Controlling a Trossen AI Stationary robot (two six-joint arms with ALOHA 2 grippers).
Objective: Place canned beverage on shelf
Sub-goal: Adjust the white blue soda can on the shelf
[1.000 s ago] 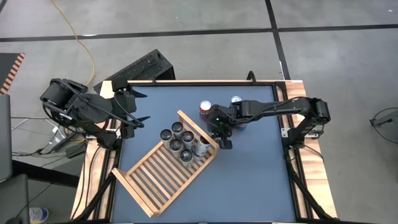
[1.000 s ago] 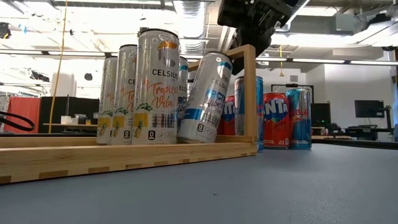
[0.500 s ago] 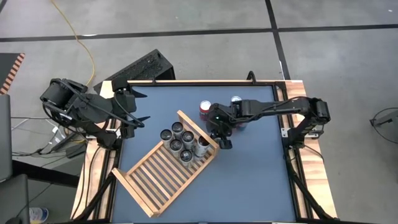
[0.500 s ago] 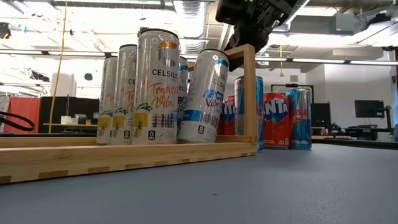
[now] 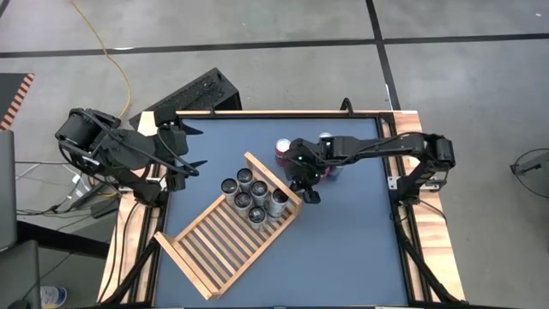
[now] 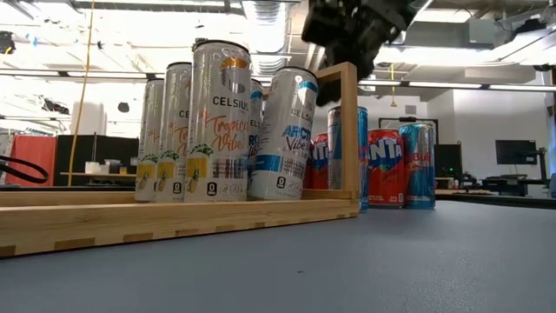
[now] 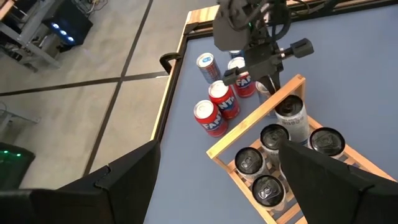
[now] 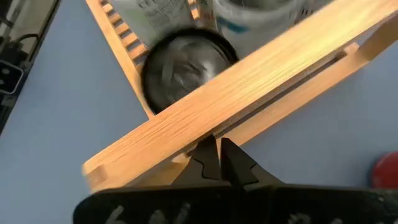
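Note:
The shelf [image 5: 225,242], a light wood slatted rack, lies flat and askew on the table. Several tall cans [image 5: 249,190] stand on its slats at the end under the raised frame [image 6: 348,130]. The silver-blue can [image 6: 287,135] nearest the frame leans a little toward it. My right gripper [image 5: 307,194] is shut and points slanting down at the frame's top rail [image 8: 249,81] from the outer side; a can top [image 8: 186,68] shows just behind the rail. My left gripper [image 7: 217,180] waits open, raised over the table's left edge [image 5: 190,148]. My right gripper's shut fingertips [image 8: 211,155] stand right at the outer face of the frame's top rail, coming slanting down from the table's right. I cannot tell whether they touch the wood. They hold nothing.
Loose cans stand on the table beyond the frame: red ones [image 5: 283,150] [image 6: 386,167] and blue-silver ones [image 5: 326,137] [image 6: 418,165]. A black box [image 5: 193,93] lies off the far left corner. Bare table lies near and right of the shelf [image 5: 352,249].
The silver-blue can had leaned with its top against the frame's post. It has come nearer upright but still leans a little beside the other cans. My right gripper, shut throughout, has tipped a little and edged toward the frame. The shelf has stayed put.

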